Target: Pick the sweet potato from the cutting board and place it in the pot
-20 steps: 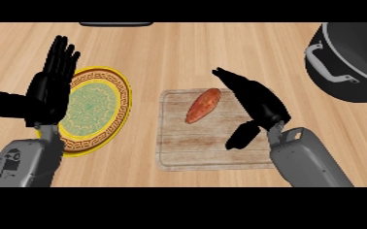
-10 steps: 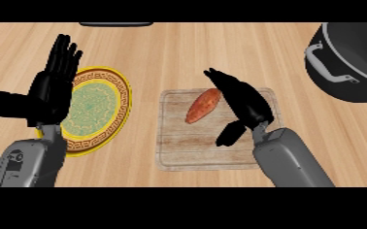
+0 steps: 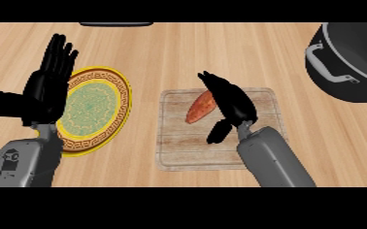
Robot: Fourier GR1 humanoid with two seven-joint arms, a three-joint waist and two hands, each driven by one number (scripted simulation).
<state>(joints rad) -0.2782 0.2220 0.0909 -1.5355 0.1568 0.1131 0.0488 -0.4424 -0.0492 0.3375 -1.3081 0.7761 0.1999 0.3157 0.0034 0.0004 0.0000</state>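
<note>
Wood counter is topped by a board (image 3: 188,150), on whose upper left part the sweet potato (image 3: 199,108) is laid, long axis slanted lower left to upper right. The right hand (image 3: 232,103) is held just right of it, fingers straight across that axis, thumb apart, nothing clasped. The pot (image 3: 345,77) is set beyond the board's upper right.

we've got two forearms in shot, both cased in smooth mid-grey shells, rounded like tubes. the left forearm (image 3: 27,161) carries a few small dark marks; the right forearm (image 3: 274,159) looks plain. each narrows to a paler grey wrist (image 3: 47,132), and the left hand (image 3: 44,91) and right hand (image 3: 232,103) are solid black, fingers long and slim.
</note>
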